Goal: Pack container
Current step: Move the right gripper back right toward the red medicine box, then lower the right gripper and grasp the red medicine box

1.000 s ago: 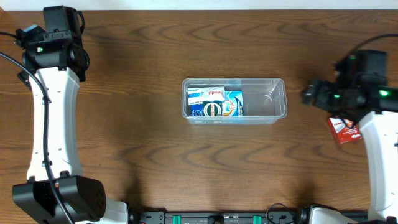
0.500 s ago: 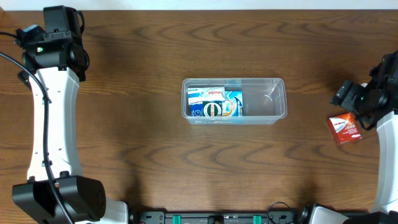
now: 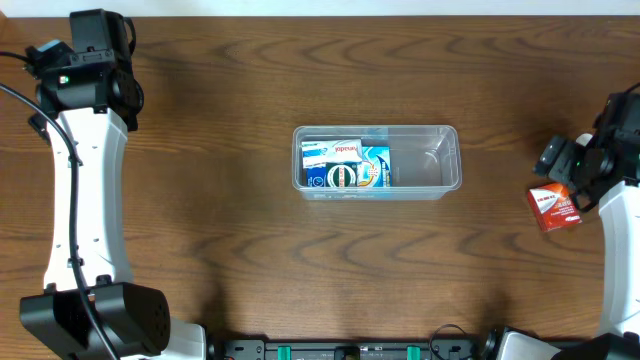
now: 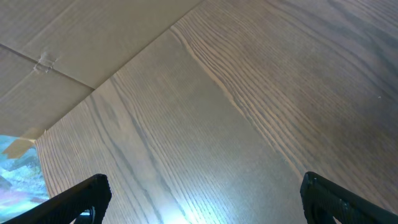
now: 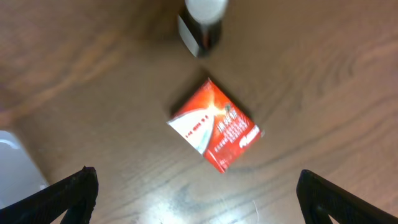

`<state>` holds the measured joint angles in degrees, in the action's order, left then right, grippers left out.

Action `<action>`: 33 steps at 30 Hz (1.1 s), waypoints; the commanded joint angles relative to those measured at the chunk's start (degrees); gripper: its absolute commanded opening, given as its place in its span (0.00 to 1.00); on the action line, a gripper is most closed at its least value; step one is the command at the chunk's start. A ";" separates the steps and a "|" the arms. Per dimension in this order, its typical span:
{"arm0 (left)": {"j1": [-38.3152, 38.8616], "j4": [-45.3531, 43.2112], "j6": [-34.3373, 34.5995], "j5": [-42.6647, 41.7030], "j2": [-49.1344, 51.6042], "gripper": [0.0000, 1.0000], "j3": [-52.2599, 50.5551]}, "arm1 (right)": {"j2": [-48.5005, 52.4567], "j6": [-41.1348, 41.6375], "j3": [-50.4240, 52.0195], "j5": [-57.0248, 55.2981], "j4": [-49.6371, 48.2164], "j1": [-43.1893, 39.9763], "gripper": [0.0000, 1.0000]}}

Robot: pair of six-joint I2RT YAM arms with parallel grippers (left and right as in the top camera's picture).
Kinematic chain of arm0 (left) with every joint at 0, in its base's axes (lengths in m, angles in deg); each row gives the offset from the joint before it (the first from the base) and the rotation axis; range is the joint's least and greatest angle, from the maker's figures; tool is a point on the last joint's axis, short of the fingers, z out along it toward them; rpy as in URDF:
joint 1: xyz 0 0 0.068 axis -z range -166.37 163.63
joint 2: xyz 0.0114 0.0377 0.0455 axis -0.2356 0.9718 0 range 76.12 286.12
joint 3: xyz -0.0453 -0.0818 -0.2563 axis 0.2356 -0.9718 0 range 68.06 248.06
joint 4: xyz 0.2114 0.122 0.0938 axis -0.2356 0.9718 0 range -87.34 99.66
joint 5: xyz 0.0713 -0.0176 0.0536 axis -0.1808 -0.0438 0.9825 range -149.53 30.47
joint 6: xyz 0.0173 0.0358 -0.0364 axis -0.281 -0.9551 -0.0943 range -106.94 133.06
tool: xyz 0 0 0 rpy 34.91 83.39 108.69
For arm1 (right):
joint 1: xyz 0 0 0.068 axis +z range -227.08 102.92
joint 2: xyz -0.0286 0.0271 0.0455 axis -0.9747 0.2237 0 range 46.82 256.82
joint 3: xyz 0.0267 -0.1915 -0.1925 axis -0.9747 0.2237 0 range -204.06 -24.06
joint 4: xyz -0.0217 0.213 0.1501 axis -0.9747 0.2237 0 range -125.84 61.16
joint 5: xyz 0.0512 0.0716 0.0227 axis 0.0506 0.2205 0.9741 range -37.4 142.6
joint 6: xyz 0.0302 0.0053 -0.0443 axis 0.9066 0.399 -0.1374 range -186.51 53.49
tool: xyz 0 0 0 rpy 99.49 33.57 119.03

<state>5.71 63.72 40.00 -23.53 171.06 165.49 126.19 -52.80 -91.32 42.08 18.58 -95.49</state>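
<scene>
The container (image 3: 432,160) is a clear plastic bin, rectangular, with rounded corners and a rim. It is set on the middle of the table (image 3: 240,235). Its left end is filled with small blue and white boxes (image 3: 345,164), printed and glossy; its right end is bare.

A red box (image 5: 214,132) with white print, flat and square-edged, is laid on the wood near the table's right edge. Just beyond it a bottle (image 5: 201,20), dark with a round white top, is seen blurred in the right wrist view.

The table is of dark brown wood with a long, wavy grain and a dull sheen. Beyond its far edge, in the left wrist view, a pale flat surface crossed by a seam is seen.

The right gripper (image 5: 205,194) is held over the red box with its 2 fingers spread wide and nothing between them. The left gripper (image 4: 205,198) is held over bare wood at the far left corner, also spread wide and empty. The container is kept well apart from both, between the 2 arms.
</scene>
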 commanded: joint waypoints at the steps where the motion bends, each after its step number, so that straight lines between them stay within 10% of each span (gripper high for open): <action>1: -0.15 -0.02 -0.31 0.63 0.04 0.98 -0.07 | 0.31 7.43 2.75 -4.90 0.00 -0.39 0.99; 11: -0.15 -0.02 -0.31 0.63 0.04 0.98 -0.07 | 0.31 24.48 13.97 -8.52 -8.90 -0.39 0.99; 33: -0.15 -0.02 -0.31 0.63 0.04 0.98 -0.07 | 0.46 29.14 21.27 -8.11 -24.04 -1.49 0.99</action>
<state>5.71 63.72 40.00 -23.53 171.06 165.49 126.32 -25.89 -70.80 35.06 -5.29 -95.86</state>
